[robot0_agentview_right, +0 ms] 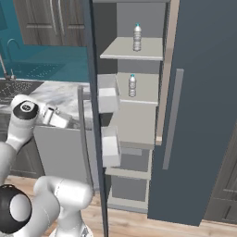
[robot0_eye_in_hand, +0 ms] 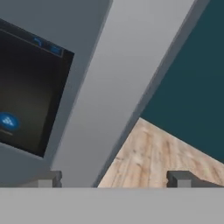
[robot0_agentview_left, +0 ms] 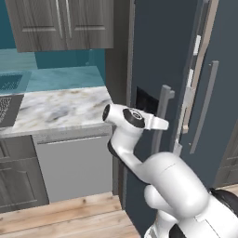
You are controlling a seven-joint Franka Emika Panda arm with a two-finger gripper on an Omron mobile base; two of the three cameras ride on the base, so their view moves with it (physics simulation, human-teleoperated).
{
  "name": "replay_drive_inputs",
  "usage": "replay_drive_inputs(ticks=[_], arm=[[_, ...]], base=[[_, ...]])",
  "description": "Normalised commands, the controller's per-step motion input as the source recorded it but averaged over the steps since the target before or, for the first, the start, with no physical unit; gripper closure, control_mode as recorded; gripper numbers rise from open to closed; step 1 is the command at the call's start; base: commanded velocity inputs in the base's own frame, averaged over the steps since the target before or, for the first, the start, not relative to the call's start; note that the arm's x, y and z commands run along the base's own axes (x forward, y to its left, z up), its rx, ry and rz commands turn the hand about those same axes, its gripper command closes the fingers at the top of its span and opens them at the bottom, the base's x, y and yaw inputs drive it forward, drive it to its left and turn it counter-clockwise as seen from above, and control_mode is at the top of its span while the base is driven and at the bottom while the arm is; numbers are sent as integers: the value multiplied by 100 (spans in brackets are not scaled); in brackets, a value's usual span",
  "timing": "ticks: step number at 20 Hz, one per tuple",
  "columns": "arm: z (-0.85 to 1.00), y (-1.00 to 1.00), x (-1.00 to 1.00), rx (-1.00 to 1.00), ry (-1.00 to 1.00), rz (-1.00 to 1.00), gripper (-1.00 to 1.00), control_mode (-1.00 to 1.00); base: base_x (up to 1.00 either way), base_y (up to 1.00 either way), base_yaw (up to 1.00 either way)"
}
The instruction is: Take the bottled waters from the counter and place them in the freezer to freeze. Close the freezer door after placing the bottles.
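Both bottled waters stand inside the freezer (robot0_agentview_right: 139,125): one (robot0_agentview_right: 137,37) on the top shelf, the other (robot0_agentview_right: 132,85) on the shelf below. The freezer door (robot0_agentview_left: 158,56) hangs open, and white bins (robot0_agentview_right: 107,95) line its inner side. Its outer face carries a dark display (robot0_eye_in_hand: 26,92) and a long grey bar handle (robot0_eye_in_hand: 127,87). My gripper (robot0_eye_in_hand: 114,179) is open right at that handle (robot0_agentview_left: 162,111), fingertips spread wide with nothing held. From the left base the gripper (robot0_agentview_left: 165,124) meets the bar at mid height. From the right base the gripper (robot0_agentview_right: 68,121) points at the door's edge.
The marble counter (robot0_agentview_left: 60,109) lies left of the freezer, with a dark sink (robot0_agentview_left: 7,109) at its far end and a grey dishwasher front (robot0_agentview_left: 74,162) beneath. Woodgrain wall cabinets (robot0_agentview_left: 60,23) hang above. The freezer's right panel (robot0_agentview_right: 199,115) is shut. Wooden floor (robot0_agentview_left: 69,214) lies below.
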Motion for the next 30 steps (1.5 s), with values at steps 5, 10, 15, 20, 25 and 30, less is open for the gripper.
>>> replay_drive_inputs(ticks=[5, 10, 15, 20, 25, 30], arm=[[0, -77, 0, 27, 6, 7, -100, -100], [0, -71, 7, 22, 0, 13, -100, -100], [0, -54, 20, 5, 0, 10, -100, -100], [0, -5, 16, 0, 1, 3, -100, -100], [0, -12, 27, 3, 0, 2, -100, -100], [7, -33, 39, 11, 3, 7, -100, -100]], base=[[0, 0, 0], [0, 0, 0], [0, 0, 0], [0, 0, 0], [0, 0, 0], [0, 0, 0]])
